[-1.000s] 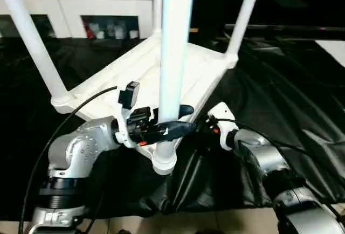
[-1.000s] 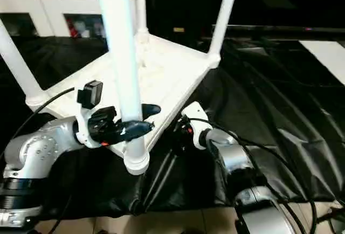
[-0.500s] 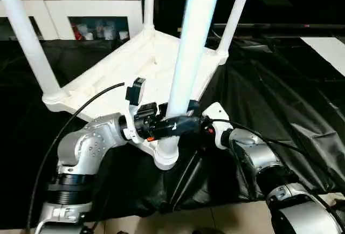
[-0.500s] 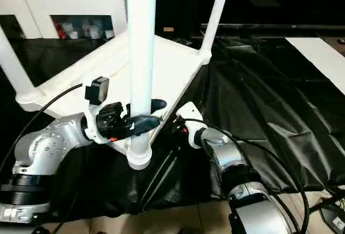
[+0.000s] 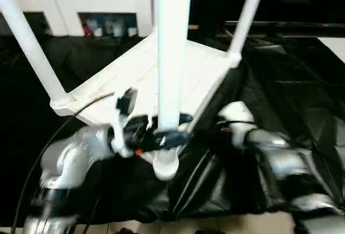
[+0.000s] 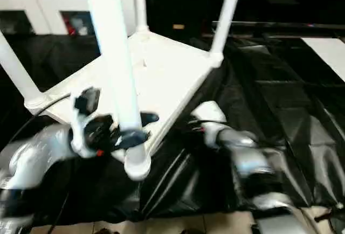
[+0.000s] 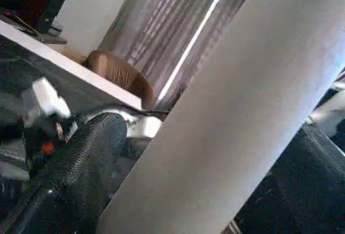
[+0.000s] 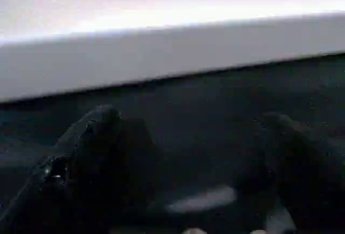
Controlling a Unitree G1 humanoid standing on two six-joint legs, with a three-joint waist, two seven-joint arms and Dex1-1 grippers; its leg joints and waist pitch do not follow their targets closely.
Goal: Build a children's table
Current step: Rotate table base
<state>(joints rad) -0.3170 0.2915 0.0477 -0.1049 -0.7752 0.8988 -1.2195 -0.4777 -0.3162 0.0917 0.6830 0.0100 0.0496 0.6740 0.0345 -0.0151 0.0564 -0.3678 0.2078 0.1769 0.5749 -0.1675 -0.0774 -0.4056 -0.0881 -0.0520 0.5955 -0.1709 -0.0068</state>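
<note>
Upturned children's table (image 5: 161,64) at frame centre on black sheeting (image 5: 280,72), all four legs up. Left claw (image 5: 164,136) spread around near leg (image 5: 171,56); right claw (image 8: 183,158) apart, empty. Probably light, rigid, slick plastic; best gripped low, near sockets.

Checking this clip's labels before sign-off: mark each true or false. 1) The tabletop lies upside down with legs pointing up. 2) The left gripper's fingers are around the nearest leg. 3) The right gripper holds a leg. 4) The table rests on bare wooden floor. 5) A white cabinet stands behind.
1) True: the tabletop has its legs pointing up.
2) True: the left gripper straddles the nearest leg, fingers wide.
3) False: the right gripper is open and empty, below the tabletop's edge.
4) False: it rests on a black sheet.
5) True: the white cabinet.
</note>
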